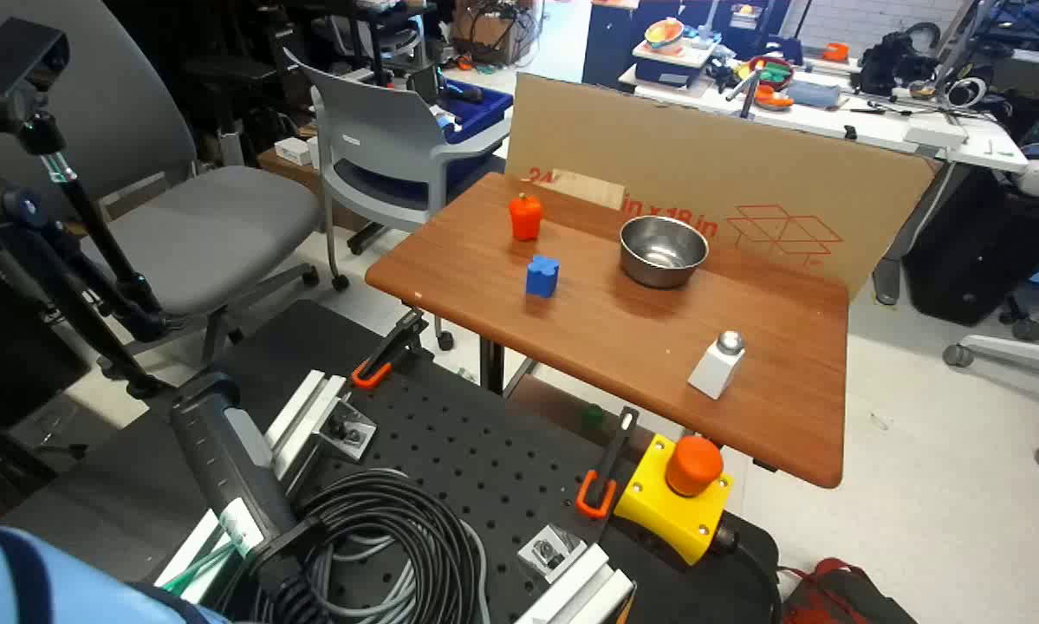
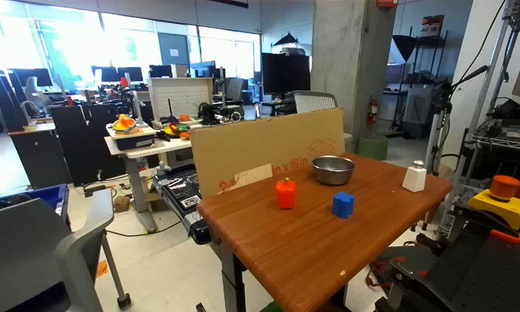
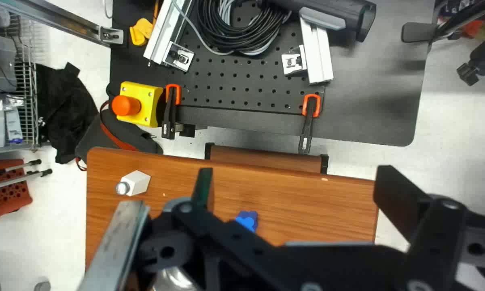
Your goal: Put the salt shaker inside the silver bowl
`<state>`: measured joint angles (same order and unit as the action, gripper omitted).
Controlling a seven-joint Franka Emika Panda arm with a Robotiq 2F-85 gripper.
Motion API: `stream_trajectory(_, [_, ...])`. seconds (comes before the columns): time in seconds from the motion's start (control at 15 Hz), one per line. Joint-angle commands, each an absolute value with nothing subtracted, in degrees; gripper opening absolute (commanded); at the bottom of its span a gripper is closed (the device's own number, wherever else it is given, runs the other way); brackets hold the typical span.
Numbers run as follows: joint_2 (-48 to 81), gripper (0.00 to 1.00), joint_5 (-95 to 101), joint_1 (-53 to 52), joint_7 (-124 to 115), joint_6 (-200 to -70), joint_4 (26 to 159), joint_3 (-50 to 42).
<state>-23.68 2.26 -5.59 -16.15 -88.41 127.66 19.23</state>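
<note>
- Found the salt shaker (image 1: 715, 371) upright on the counter (image 1: 779, 381), right of centre and a little below mid-height in both exterior views
- Found the same salt shaker left of centre in the wrist view, near the counter's upper left corner
- Saw the silver bowl (image 1: 655, 275) on the counter, also right of centre in both exterior views, well apart from the salt shaker
- Caught only a shiny part of the silver bowl at the bottom of the wrist view, partly hidden behind the tool (image 3: 295, 184)
- Read the tool as spread wide, with a broad gap right of centre in that view
- Noted a blue block (image 1: 542, 277) lower in the frame than a red-orange pepper (image 1: 526, 218) in both exterior views
- Saw the blue block below centre in the wrist view, partly covered
- Saw a cardboard panel (image 1: 684, 147) standing behind the counter in both exterior views
- Spotted a yellow box (image 3: 148, 104) at the upper left of the wrist view
</note>
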Motion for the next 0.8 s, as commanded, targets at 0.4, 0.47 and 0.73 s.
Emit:
stream_trajectory(0.4, [-23.4, 1.0, 2.7, -7.3, -16.7, -88.3, 127.5, 17.8])
stream_trajectory(0.47, [-23.3, 1.0, 3.1, -7.1, -16.9, -89.0, 127.8, 17.7])
stream_trajectory(0.73, [-23.3, 1.0, 6.2, -5.7, -15.1, -91.3, 129.2, 14.8])
